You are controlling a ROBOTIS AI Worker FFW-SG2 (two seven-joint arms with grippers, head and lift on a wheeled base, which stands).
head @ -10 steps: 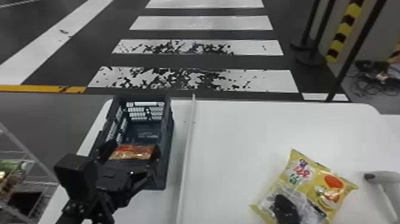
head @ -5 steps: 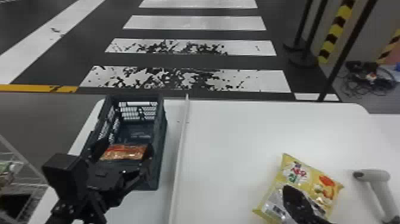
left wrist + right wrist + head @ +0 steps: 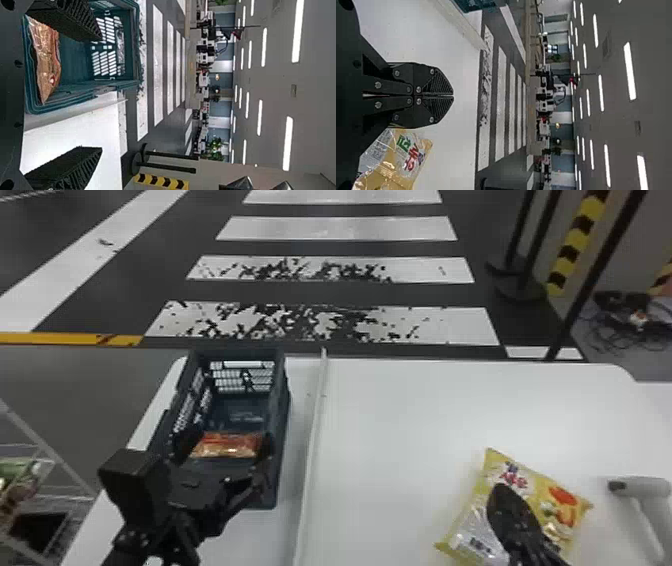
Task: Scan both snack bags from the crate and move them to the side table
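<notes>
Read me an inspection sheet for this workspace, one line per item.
Surface: white table with a lengthwise raised strip.
Job's things: red-orange snack bag in the crate; yellow snack bag and scanner on the table.
Clutter: dark equipment on the floor, far right.
Pincers: left pincer open at the crate; right pincer shut near the yellow bag.
Cables: tangled around that equipment.
Surroundings: white-striped floor, yellow-and-black post.

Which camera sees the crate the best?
The head view, because the crate shows almost whole there, though the left gripper hides some of its near end. The left wrist view looks inside it up close, at a snack bag. The right wrist view catches a small piece at the picture's edge.
</notes>
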